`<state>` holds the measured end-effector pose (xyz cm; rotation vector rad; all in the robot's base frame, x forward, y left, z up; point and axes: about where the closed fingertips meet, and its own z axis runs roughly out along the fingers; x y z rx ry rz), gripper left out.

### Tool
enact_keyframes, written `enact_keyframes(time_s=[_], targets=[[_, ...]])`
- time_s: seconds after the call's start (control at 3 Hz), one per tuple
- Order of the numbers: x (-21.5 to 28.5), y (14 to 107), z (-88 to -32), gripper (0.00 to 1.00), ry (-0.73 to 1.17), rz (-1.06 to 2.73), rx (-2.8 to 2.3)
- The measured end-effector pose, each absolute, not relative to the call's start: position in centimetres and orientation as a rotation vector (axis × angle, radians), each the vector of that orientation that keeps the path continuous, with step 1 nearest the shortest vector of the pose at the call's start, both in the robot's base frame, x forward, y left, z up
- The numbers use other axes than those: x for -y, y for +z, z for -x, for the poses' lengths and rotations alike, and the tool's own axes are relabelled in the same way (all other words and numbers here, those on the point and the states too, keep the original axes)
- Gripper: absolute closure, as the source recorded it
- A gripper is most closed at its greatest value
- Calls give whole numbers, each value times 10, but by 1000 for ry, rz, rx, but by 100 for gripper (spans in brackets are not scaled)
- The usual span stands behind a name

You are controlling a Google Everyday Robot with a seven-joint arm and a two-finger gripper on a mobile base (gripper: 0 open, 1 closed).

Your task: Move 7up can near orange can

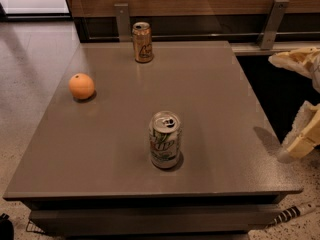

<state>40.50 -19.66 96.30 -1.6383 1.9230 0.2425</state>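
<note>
Two cans counted on table (215,104): 7up can (164,139) upright near front centre, orange can (142,42) upright at back edge, well apart. One orange fruit (81,86) seen at left. One gripper (280,106) seen off right edge, fingers (300,60) spread, nothing gripped.

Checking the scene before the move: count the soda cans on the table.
2. The 7up can stands upright near the table's front middle; the orange can stands upright at the far edge. None appears hidden. The gripper hangs open beyond the table's right edge.
</note>
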Motion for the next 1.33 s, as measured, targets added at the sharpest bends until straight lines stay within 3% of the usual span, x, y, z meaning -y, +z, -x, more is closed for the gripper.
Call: enact_keyframes(time_s=[0.67, 1.33], targets=[[129, 950, -404, 0, 565, 1479, -1524], [77, 946, -410, 0, 730, 1317, -1453]])
